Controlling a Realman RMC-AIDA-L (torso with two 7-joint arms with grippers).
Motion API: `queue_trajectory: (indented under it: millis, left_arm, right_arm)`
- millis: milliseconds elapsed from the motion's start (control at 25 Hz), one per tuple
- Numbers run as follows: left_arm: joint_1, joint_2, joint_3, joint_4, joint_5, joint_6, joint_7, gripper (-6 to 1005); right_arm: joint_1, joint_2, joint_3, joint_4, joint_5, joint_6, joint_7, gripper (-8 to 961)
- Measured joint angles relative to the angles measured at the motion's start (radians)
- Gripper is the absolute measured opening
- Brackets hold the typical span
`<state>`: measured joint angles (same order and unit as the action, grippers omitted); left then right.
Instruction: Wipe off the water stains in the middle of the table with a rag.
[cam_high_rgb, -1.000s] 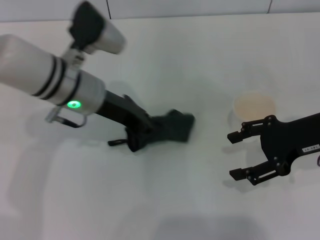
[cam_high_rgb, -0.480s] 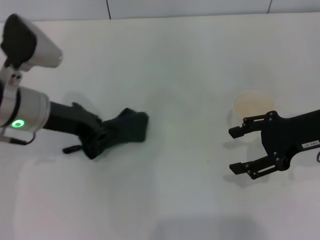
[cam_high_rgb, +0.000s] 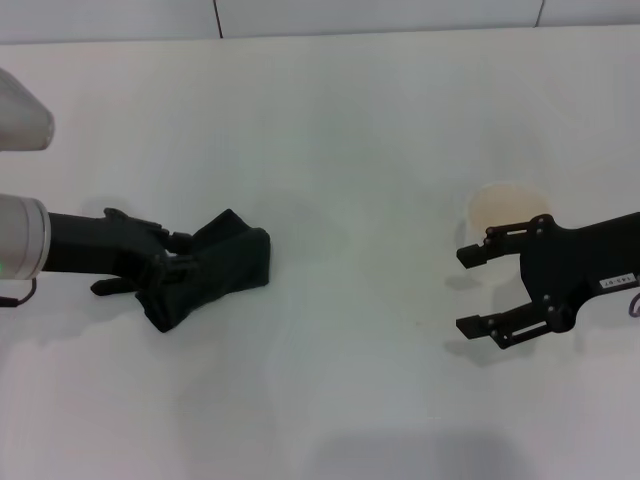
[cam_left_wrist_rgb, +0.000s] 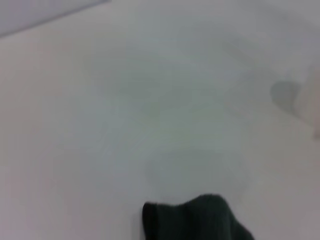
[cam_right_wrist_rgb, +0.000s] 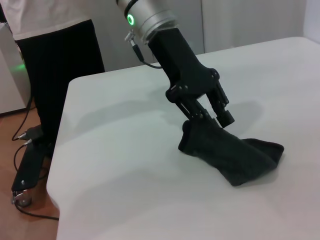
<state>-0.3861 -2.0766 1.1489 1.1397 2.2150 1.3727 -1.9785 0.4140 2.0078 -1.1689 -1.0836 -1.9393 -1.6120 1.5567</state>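
Note:
The dark green-black rag (cam_high_rgb: 222, 262) lies bunched on the white table (cam_high_rgb: 340, 120) at the left. My left gripper (cam_high_rgb: 175, 260) is starting to open at the rag's left end, with its thin strap (cam_high_rgb: 103, 287) trailing beside the fingers. The right wrist view shows the left gripper (cam_right_wrist_rgb: 209, 120) at the rag's end. The left wrist view shows the rag's edge (cam_left_wrist_rgb: 195, 217) on the bare tabletop. No orange-amber stain shows in any view. My right gripper (cam_high_rgb: 463, 290) is open and empty at the right, just in front of the cup.
A pale translucent cup (cam_high_rgb: 510, 208) stands at the right, behind the right gripper's fingers. A person in dark trousers (cam_right_wrist_rgb: 55, 55) stands past the table's left end, with cables on the floor (cam_right_wrist_rgb: 27, 150). The table's corner edge (cam_right_wrist_rgb: 62, 165) is near there.
My left gripper has dragged the rag from the table's middle far to the left. The right gripper has stayed open by the cup, almost still.

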Motion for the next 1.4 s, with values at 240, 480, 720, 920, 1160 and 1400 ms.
queue_trajectory:
  millis: [240, 480, 720, 920, 1160, 1400]
  left_arm:
    - [0.036, 0.001, -0.047, -0.007, -0.151, 0.035, 0.164, 384]
    - [0.067, 0.0, -0.223, -0.022, -0.282, 0.211, 0.36, 530]
    - [0.108, 0.009, -0.365, -0.098, -0.302, 0.395, 0.594, 555]
    - [0.167, 0.012, -0.371, -0.112, -0.282, 0.421, 0.661, 555]
    - [0.236, 0.0, -0.371, -0.13, -0.266, 0.456, 0.764, 555]
    - [0.275, 0.0, -0.373, -0.16, -0.272, 0.474, 0.821, 555]
  right_arm:
    - [-0.004, -0.001, 0.015, -0.003, 0.005, 0.0, 0.0, 808]
    - [-0.006, -0.002, 0.029, -0.004, 0.005, -0.013, -0.002, 808]
    - [-0.006, 0.002, 0.022, -0.004, 0.007, -0.028, -0.004, 807]
    - [-0.005, 0.004, 0.009, -0.006, 0.025, -0.041, -0.006, 807]
    - [-0.011, 0.004, 0.011, -0.011, 0.046, -0.058, -0.008, 807]
    - [-0.071, 0.004, 0.011, -0.034, 0.079, -0.069, -0.052, 806]
